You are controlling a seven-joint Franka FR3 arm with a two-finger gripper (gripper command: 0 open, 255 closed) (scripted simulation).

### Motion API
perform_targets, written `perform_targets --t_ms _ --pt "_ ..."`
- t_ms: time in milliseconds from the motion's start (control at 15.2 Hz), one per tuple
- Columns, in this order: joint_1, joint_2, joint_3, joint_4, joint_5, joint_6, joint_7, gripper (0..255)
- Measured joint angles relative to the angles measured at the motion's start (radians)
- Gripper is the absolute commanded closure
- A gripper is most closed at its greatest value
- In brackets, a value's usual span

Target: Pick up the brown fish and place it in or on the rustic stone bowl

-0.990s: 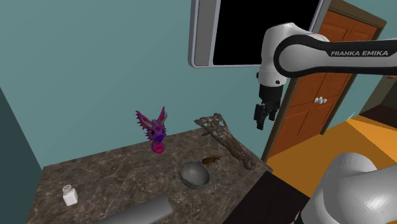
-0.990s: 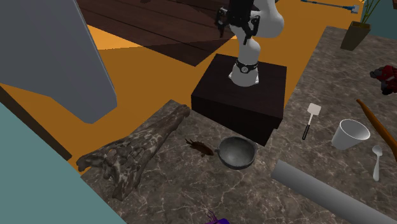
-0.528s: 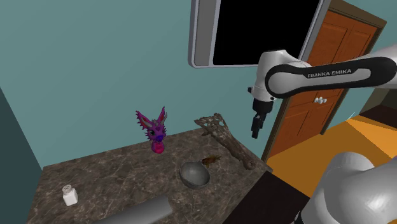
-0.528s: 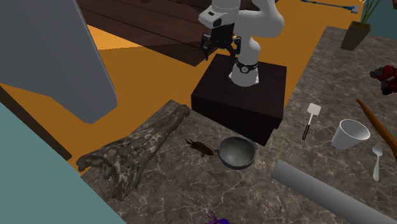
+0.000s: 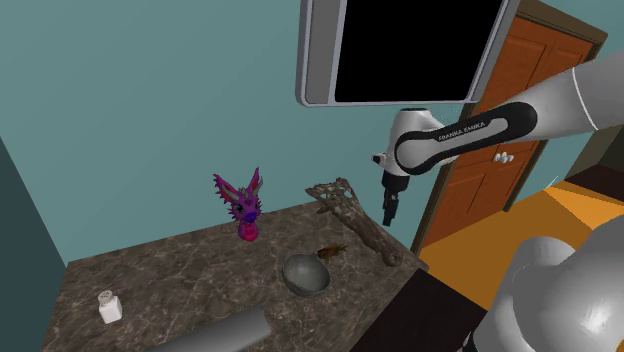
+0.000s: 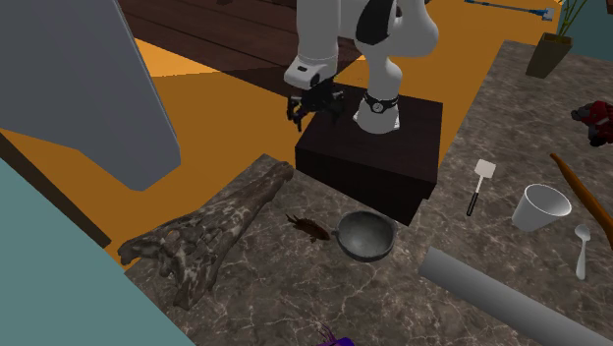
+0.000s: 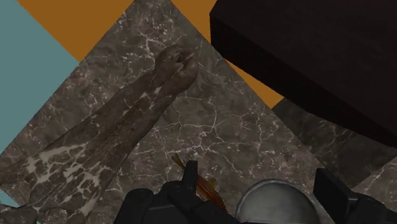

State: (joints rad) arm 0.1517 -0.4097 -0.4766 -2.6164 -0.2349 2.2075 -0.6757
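Observation:
The brown fish (image 5: 333,250) (image 6: 308,227) (image 7: 202,184) lies on the dark marble tabletop, right beside the grey stone bowl (image 5: 306,274) (image 6: 366,236) (image 7: 280,202). My black gripper (image 5: 388,218) (image 6: 314,118) (image 7: 257,207) hangs in the air well above the table's corner, off to the stand's side of the fish. It is open and holds nothing. In the wrist view the fish sits by one finger and the bowl's rim lies between the two fingers, far below.
A long driftwood log (image 5: 355,218) (image 6: 211,233) (image 7: 108,146) lies beside the fish. A purple dragon toy (image 5: 243,203), a white shaker (image 5: 109,306), a grey cylinder (image 6: 491,290), a white cup (image 6: 541,207) and a spatula (image 6: 478,183) share the table. The dark stand (image 6: 373,147) adjoins it.
The arm has swung down and toward the shoulder view's left, bringing the gripper lower and closer to the table corner. Objects on the table have not moved.

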Motion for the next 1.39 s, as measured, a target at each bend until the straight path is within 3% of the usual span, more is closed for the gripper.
perform_targets --t_ms 264,594,726,924,1188,1386 --pt "0.086 0.177 -0.105 0.041 0.103 0.148 -0.243 0" --pt "0.177 0.427 -0.165 0.125 0.382 0.274 -0.632 0" --pt "0.168 0.551 -0.138 0.177 0.541 0.308 -0.82 0" --pt "0.12 0.679 -0.058 0.256 0.7 0.318 -1.033 0" --pt "0.039 0.834 0.058 0.378 0.835 0.317 -1.257 0" --pt "0.009 0.9 0.111 0.439 0.875 0.314 -1.338 0"
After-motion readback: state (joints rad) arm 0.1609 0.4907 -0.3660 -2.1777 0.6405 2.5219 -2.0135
